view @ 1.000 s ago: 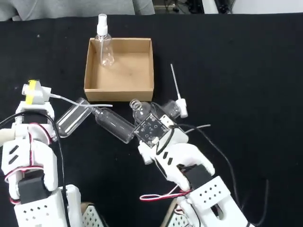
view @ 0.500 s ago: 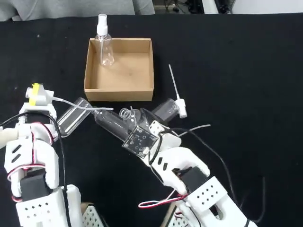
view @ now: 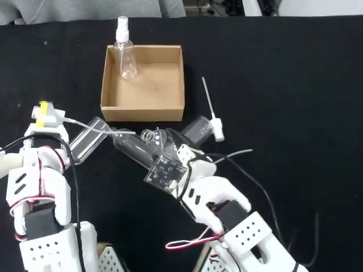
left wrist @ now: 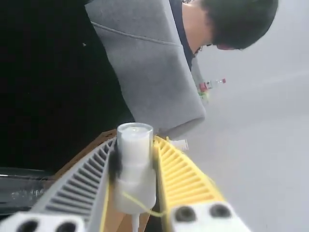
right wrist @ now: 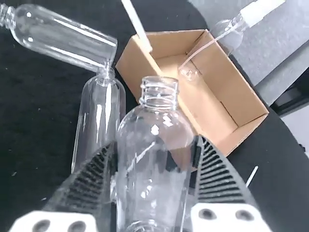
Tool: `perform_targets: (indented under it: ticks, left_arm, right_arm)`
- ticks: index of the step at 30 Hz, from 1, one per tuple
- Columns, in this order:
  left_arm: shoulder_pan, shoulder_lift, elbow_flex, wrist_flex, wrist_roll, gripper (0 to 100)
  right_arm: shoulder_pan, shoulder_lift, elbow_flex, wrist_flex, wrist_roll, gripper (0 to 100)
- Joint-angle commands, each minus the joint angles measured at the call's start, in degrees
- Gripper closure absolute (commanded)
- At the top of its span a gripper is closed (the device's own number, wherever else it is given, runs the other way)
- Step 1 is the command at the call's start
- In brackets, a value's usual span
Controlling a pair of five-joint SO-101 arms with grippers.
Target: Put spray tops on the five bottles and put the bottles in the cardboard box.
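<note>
My right gripper (view: 160,148) (right wrist: 153,152) is shut on a clear bottle (right wrist: 152,135) (view: 154,137), held with its open neck toward the cardboard box (view: 142,79) (right wrist: 212,101). My left gripper (view: 46,114) (left wrist: 135,147) is shut on a white spray top (left wrist: 135,169) (view: 50,115), whose thin tube (view: 99,128) stretches toward the held bottle. One capped bottle (view: 126,52) (right wrist: 227,34) leans in the box. Three uncapped bottles lie in front of the box (view: 85,141) (view: 133,150) (view: 197,128). A loose spray top (view: 217,127) lies beside the last one.
The black table (view: 283,85) is open to the right of the box. My right arm's cables (view: 249,164) trail across the cloth. The lying bottles crowd the strip between both arms and the box's near wall.
My right gripper has swung left with its bottle, uncovering the bottle by the loose spray top. The left gripper with its spray top has shifted slightly.
</note>
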Motion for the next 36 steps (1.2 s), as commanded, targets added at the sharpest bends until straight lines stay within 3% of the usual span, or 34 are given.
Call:
perform_targets:
  ticks: [1, 21, 28, 36]
  left_arm:
    - [3.3, -0.79, -0.66, -0.62, -0.97, 97]
    - [4.35, -0.79, 0.04, -0.79, -2.46, 97]
    - [12.09, -0.79, 1.27, -0.7, -8.35, 97]
    - [13.14, -0.79, 2.51, -1.23, -10.2, 97]
  right_arm:
    - [-1.05, -1.1, 0.22, -3.52, 0.79, 88.1]
    - [-5.1, -1.01, 0.66, -3.16, 0.88, 88.2]
    - [-5.1, -1.01, 0.66, -3.16, 0.7, 88.2]
    - [-5.1, -1.01, 0.75, -3.16, 0.44, 88.2]
